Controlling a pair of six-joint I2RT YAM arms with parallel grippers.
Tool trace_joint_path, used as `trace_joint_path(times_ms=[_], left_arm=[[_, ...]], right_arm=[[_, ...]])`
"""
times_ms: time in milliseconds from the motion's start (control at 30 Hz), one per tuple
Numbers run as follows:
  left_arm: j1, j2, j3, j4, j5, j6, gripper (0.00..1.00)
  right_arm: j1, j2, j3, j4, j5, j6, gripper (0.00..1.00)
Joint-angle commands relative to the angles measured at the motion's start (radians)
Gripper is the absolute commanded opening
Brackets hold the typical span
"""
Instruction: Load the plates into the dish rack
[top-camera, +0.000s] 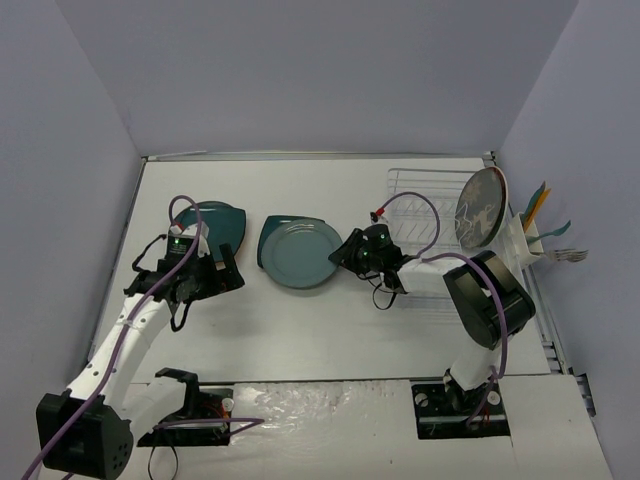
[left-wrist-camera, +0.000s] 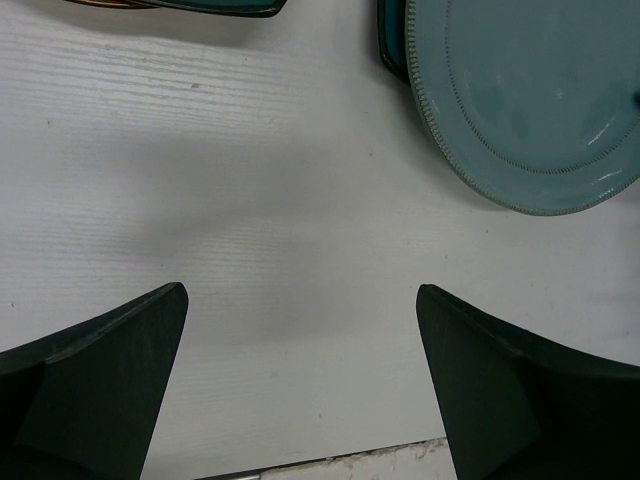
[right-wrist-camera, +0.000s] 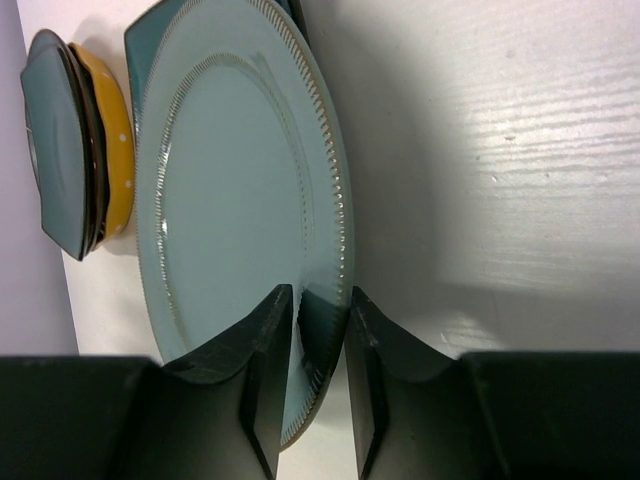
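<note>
A grey-green round plate (top-camera: 298, 252) lies on a dark teal squarish plate (top-camera: 268, 232) at mid-table. My right gripper (top-camera: 347, 254) is shut on the round plate's right rim, one finger above and one below; the right wrist view shows the rim (right-wrist-camera: 322, 300) between the fingers (right-wrist-camera: 268, 335). My left gripper (top-camera: 218, 274) is open and empty over bare table (left-wrist-camera: 300, 230), just in front of a stack topped by a dark teal plate (top-camera: 216, 221) with an orange-yellow plate (right-wrist-camera: 112, 150) under it. The white wire dish rack (top-camera: 420, 215) holds one patterned, red-rimmed plate (top-camera: 479, 209) upright.
A utensil holder (top-camera: 527, 240) with cutlery hangs on the rack's right side. Purple walls close in the back and both sides. The right arm's purple cable (top-camera: 425, 215) loops over the rack. The grey-green plate also shows in the left wrist view (left-wrist-camera: 530, 90).
</note>
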Motion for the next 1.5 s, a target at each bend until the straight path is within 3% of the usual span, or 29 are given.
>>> trace_joint_path(times_ms=[0, 167, 433, 833, 967, 1267, 1467], left_arm=[[0.008, 0.005, 0.055, 0.024, -0.017, 0.013, 0.97], [0.008, -0.002, 0.048, 0.031, -0.023, 0.009, 0.97], [0.008, 0.002, 0.052, 0.025, -0.024, 0.009, 0.97], [0.008, -0.017, 0.056, 0.005, -0.026, 0.013, 0.97], [0.008, -0.024, 0.056, -0.006, -0.031, 0.018, 0.97], [0.007, -0.022, 0.048, -0.009, -0.031, 0.022, 0.97], [0.008, -0.025, 0.05, -0.006, -0.032, 0.024, 0.97]], right_arm=[[-0.004, -0.022, -0.002, 0.057, -0.028, -0.008, 0.26], [-0.013, -0.028, -0.014, 0.065, -0.032, -0.002, 0.3], [-0.024, -0.005, -0.014, 0.142, -0.082, 0.024, 0.59], [-0.036, 0.126, 0.041, 0.275, -0.148, 0.069, 0.59], [-0.041, 0.155, 0.041, 0.321, -0.167, 0.094, 0.52], [-0.06, 0.1, 0.018, 0.319, -0.172, 0.102, 0.13], [-0.073, 0.013, 0.023, 0.257, -0.171, 0.085, 0.02]])
